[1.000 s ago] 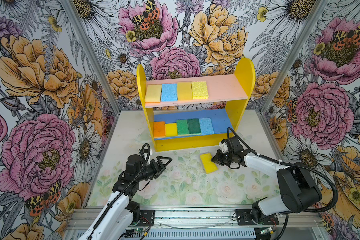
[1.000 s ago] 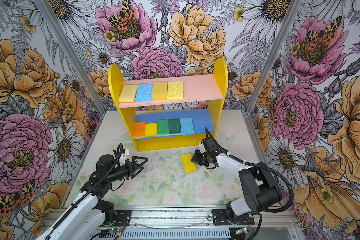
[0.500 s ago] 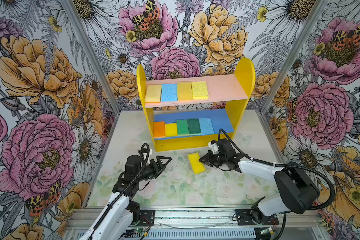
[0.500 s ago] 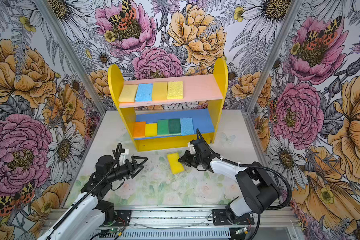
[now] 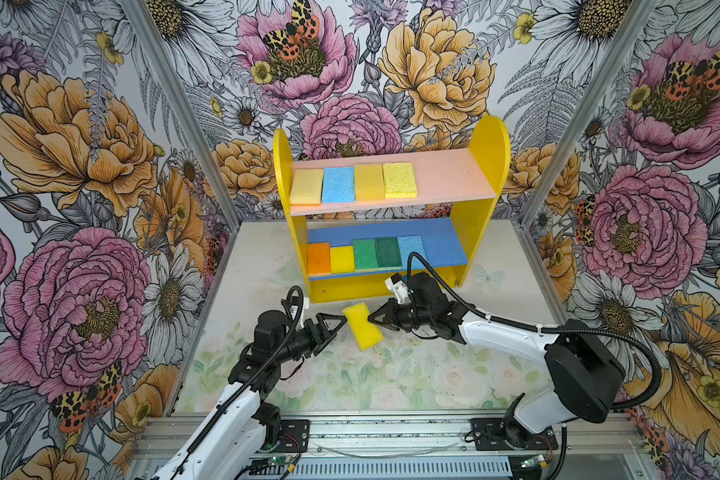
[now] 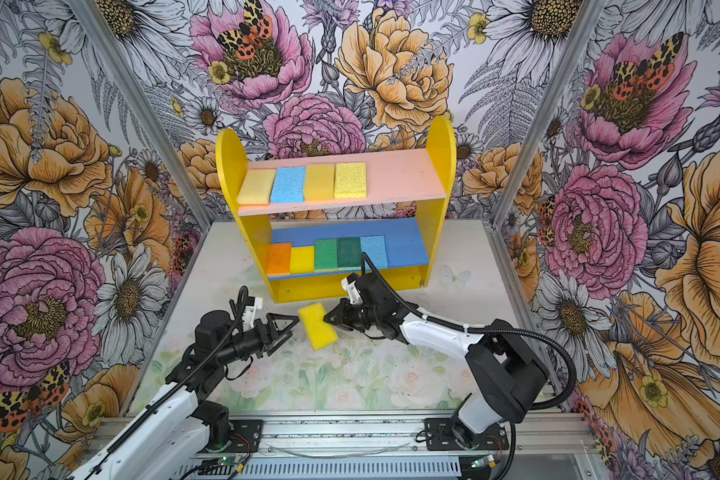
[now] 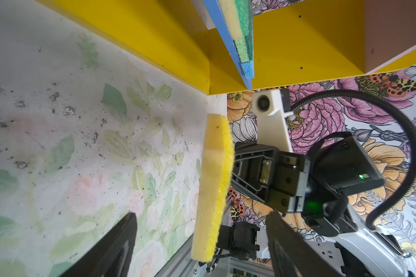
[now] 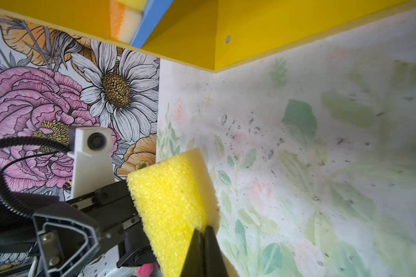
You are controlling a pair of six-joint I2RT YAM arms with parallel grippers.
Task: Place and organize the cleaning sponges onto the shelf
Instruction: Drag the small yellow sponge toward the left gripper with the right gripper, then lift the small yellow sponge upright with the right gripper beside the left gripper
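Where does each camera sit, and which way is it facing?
Both top views: high at the front, looking down on the shelf and table; left arm and right arm show.
Left wrist: on the left arm, looking past its open left claw at the yellow sponge and right arm.
Right wrist: on the right arm, looking along the right claw, shut on that sponge, toward the left claw.
Shared: both wrist views show the sponge and the shelf's base.

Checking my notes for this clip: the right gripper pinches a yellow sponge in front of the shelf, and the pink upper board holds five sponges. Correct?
The pink upper board holds four sponges, not five; both top views show it. The right gripper does pinch the yellow sponge in front of the shelf.
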